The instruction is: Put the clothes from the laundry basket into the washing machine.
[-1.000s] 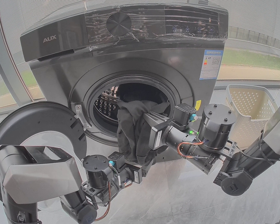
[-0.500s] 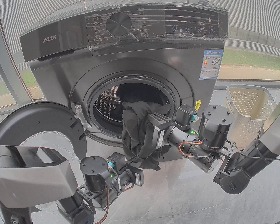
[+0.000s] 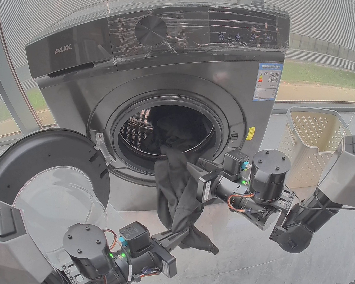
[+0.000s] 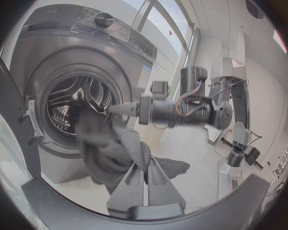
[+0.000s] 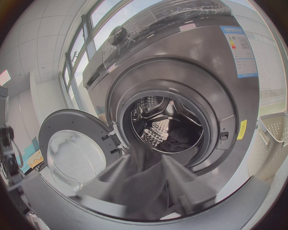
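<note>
**Operator:** What has the left one got?

**Spotter:** Your left gripper [image 4: 144, 167] is clamped on a fold of the dark garment [image 3: 176, 194], low down in front of the washing machine [image 3: 159, 80].

**Operator:** And the right?

**Spotter:** Your right gripper [image 3: 194, 169] sits higher, against the same garment just below the drum opening [image 3: 168, 129]. Its jaws are opening, letting go of the cloth.

**Operator:** Where does the garment lie?

**Spotter:** Its upper end is draped over the lip of the opening. The rest hangs down the machine's front, outside. More dark cloth [image 5: 177, 137] lies inside the drum.

**Operator:** Around that?

**Spotter:** The door [image 3: 43, 160] stands swung open on your left. The laundry basket [image 3: 320, 136] is beside the machine on your right.
</note>
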